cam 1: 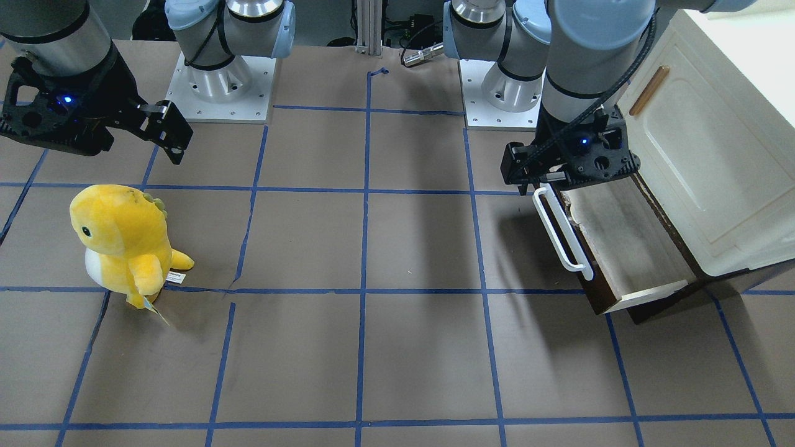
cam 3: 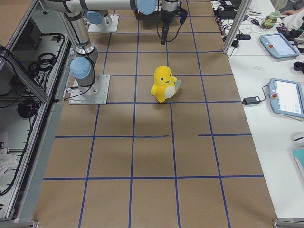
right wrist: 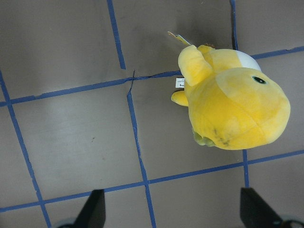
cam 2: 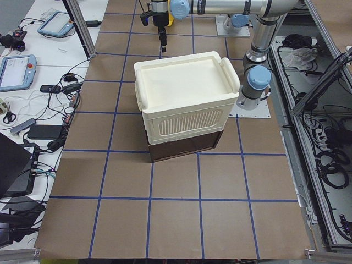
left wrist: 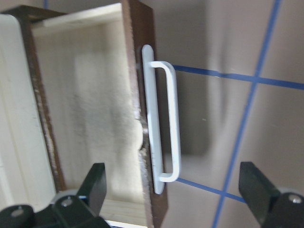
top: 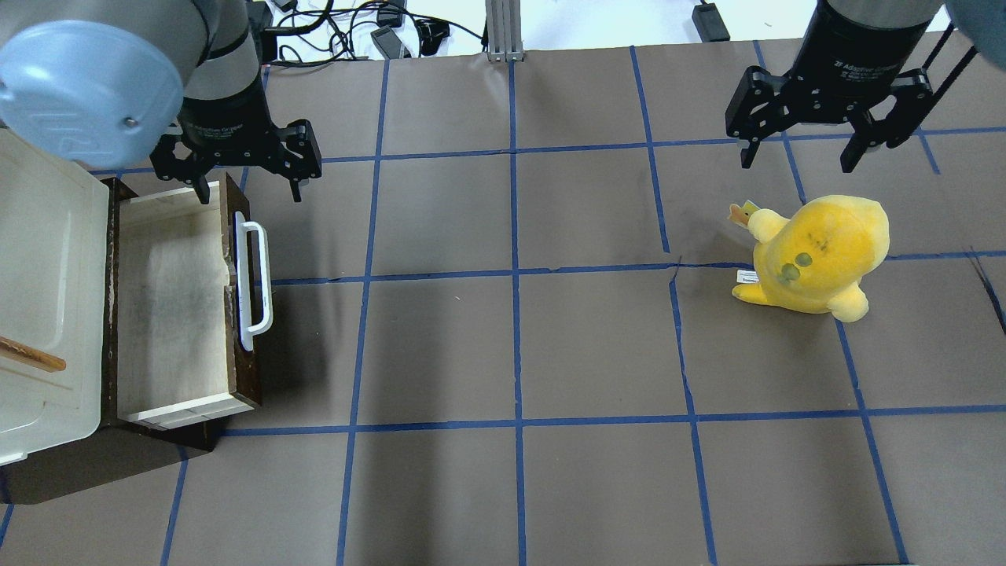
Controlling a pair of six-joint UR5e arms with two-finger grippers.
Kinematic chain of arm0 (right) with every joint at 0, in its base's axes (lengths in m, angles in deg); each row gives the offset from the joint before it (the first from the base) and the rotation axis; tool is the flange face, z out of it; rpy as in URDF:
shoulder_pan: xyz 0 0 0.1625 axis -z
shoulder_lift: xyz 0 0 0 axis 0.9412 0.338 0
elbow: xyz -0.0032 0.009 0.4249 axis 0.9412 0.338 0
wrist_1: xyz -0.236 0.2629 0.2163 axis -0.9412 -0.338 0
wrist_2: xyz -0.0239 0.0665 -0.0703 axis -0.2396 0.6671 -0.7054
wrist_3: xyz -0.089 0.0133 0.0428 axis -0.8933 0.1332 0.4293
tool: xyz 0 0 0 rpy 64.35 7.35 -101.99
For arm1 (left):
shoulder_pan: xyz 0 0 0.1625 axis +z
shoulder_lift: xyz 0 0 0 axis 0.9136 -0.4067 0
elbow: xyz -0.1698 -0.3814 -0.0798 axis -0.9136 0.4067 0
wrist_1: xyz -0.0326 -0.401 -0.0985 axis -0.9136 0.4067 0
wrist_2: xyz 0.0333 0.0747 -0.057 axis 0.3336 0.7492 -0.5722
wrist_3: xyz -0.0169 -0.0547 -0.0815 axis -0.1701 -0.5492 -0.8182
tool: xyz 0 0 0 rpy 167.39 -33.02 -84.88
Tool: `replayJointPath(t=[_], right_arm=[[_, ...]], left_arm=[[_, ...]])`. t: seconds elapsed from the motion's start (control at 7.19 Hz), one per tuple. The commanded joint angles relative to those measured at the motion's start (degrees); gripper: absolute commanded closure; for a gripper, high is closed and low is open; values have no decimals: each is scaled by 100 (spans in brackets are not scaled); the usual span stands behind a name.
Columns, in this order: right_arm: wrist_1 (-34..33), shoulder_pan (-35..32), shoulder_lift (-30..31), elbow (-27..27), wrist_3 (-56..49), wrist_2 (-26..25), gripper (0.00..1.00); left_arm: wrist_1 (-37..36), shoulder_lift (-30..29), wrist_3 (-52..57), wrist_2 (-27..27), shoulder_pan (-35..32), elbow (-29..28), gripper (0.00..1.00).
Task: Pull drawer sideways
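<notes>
1. The drawer [top: 169, 306] is pulled well out from the dark base beneath the cream-white cabinet [top: 39, 259]. Its greyish floor is open to the overhead view.
2. Its dark brown front faces away from the cabinet, toward the middle of the desk [top: 511, 354]. The drawer's long axis runs alongside the cabinet's face, and the white bar handle [top: 255, 283] lies along that same line on the outer face of the front.
3. The front sits slightly skewed to the cabinet's edge rather than square with it.
4. My left claw [top: 250, 187] is released, its fingers spread wide and gripping nothing. It hangs over one end of the drawer front, the end nearer my bases. One finger is on the cabinet side, above the drawer's inner corner. The other is on the side away from the cabinet, above the desk beyond the handle's end.
5. Away from the cabinet, brown desk marked with blue tape lines [top: 515, 271] stretches from the handle to the yellow plush toy [top: 817, 255], which stands well apart from the drawer.
6. The drawer's pale cream sides stand free at both ends, and the dark base juts out past one of them.
7. My right claw [top: 796, 161] is also released and empty. It hangs just beside the plush toy, far from the cabinet.
</notes>
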Motion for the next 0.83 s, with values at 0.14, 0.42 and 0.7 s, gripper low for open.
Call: replayJointPath(t=[0.14,0.42,0.7], right_arm=[[-2,-6,0,0,0,0,0],[-2,-6,0,0,0,0,0],[-2,3,0,0,0,0,0]], left_arm=[[-1,443,513,-602,66,99,0],[-19,434,837,-779,136,100,0],[-167,320,1023,-920,163,12,0]])
